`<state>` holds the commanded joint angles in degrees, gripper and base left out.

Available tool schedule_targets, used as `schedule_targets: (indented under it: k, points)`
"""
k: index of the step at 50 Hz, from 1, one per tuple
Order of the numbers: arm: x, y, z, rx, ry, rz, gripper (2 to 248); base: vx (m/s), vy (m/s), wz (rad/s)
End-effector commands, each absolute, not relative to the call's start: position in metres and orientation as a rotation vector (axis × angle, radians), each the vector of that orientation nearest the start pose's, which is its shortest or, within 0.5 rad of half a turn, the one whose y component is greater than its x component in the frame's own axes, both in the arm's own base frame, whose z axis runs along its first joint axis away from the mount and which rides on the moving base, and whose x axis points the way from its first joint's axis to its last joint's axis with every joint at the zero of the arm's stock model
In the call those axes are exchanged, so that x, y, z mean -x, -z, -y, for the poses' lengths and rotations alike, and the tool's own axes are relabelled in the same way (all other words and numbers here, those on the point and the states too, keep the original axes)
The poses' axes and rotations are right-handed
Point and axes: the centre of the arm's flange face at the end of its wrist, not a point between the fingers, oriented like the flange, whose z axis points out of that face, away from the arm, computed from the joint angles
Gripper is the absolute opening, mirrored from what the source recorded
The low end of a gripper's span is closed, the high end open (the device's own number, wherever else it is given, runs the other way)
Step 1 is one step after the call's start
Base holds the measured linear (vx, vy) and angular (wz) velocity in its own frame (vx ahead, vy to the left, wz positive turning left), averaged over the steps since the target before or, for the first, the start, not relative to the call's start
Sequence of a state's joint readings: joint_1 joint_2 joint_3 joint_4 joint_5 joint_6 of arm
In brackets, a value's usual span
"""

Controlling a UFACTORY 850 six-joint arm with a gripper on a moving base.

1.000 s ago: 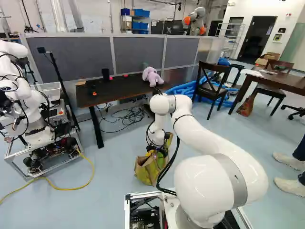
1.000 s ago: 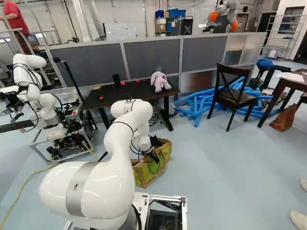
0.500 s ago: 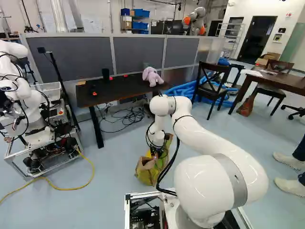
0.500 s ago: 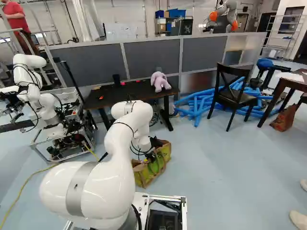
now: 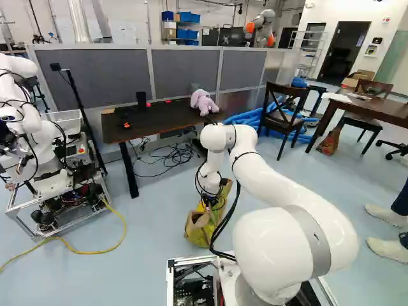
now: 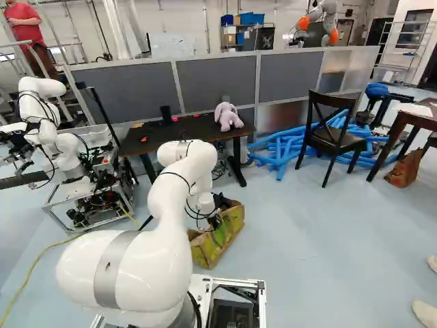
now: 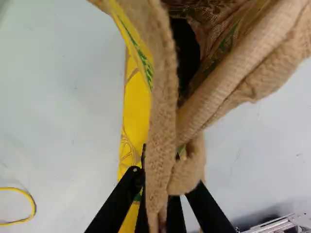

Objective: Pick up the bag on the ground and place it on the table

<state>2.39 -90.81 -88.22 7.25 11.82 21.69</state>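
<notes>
Low in front of the arm, my gripper (image 5: 209,201) is at the top of the yellow-green bag (image 5: 200,228), which stands on the floor. In the wrist view, the gripper (image 7: 163,189) has its black fingers closed around the bag's tan woven handle (image 7: 163,111); the strap hides part of the fingertips. The bag's mouth gapes ahead of the fingers, with a dark interior, and its yellow side (image 7: 136,107) hangs beneath. Beyond the bag stands the dark table (image 6: 153,136).
A purple plush toy (image 6: 227,117) and small items are on the dark table, cables below it. Another robot (image 5: 44,146) stands left, a yellow cable (image 5: 95,252) on the floor. Further right are a chair (image 6: 333,137), blue tubes (image 6: 280,150) and a brown table (image 5: 376,108).
Against the floor, the bag has shifted slightly rightward in the left base view, and its top has drawn in toward my gripper. The arm has moved only a little; the base is still.
</notes>
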Motion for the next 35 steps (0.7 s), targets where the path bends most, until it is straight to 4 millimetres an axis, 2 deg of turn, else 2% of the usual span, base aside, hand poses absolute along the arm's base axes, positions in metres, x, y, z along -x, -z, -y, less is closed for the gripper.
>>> schedule_targets:
  k: [35]
  points:
    - [-0.535,0.11,-0.02,3.028,0.258,-0.714,21,0.0,0.0,0.0]
